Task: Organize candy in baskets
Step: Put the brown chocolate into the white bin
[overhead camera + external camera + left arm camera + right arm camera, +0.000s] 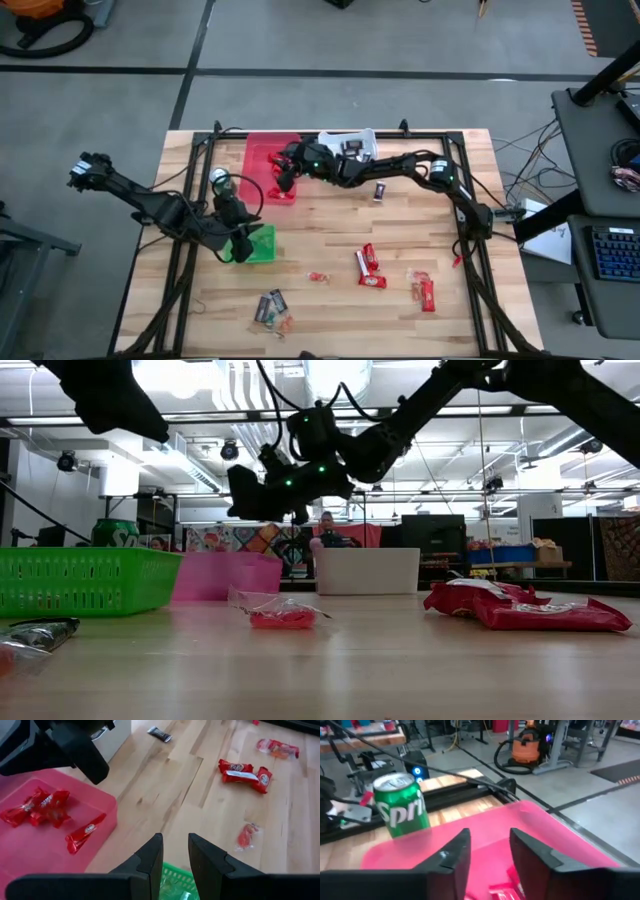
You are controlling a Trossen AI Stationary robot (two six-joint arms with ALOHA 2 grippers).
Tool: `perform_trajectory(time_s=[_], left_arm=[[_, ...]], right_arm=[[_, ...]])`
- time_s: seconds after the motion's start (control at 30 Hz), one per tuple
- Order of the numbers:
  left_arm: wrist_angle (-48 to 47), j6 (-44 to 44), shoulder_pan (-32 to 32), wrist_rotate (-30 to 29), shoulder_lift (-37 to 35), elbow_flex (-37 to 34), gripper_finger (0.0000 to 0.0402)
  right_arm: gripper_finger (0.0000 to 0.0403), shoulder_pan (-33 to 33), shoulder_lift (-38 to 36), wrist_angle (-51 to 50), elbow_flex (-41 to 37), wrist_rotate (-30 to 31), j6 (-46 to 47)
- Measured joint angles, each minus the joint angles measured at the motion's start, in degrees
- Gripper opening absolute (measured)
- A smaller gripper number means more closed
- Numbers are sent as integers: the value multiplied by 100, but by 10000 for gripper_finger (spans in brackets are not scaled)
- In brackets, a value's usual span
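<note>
Three baskets [272,165], one green soda can [219,178], two arms [400,165].

Grey floor [400,40], orange vacuum [532,745].

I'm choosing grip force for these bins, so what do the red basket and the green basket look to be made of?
The red basket looks like smooth translucent plastic: its floor glows pink and the red candy bars lie on an even, glossy surface. The green basket looks like opaque moulded plastic with slotted lattice walls, probably stiffer at the rim than in the walls.
</note>
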Motion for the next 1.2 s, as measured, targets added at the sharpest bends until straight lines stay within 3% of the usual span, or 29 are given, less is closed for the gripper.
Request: perform_trajectory(time_s=[0.2,0.37,0.53,0.87,1.13,1.2], left_arm=[[3,-76,-14,8,13,-2,76],[7,-445,-24,391,108,-2,76],[86,-924,-127,822,338,-4,76],[853,-1451,-762,1666,1274,-4,76],[854,-3671,-1086,3208,2278,389,76],[843,-4127,-1149,3573,2656,622,76]], right_arm=[[189,-6,-125,-506,0,-76,-37],[206,54,-567,-1340,0,-904,-150],[200,333,-1331,-2628,-187,-1387,-611],[170,1115,-3162,-3385,-1856,-1443,-641],[154,1478,-4013,-3327,-2851,-1407,-55],[151,1548,-4089,-3360,-2987,-1161,-32]])
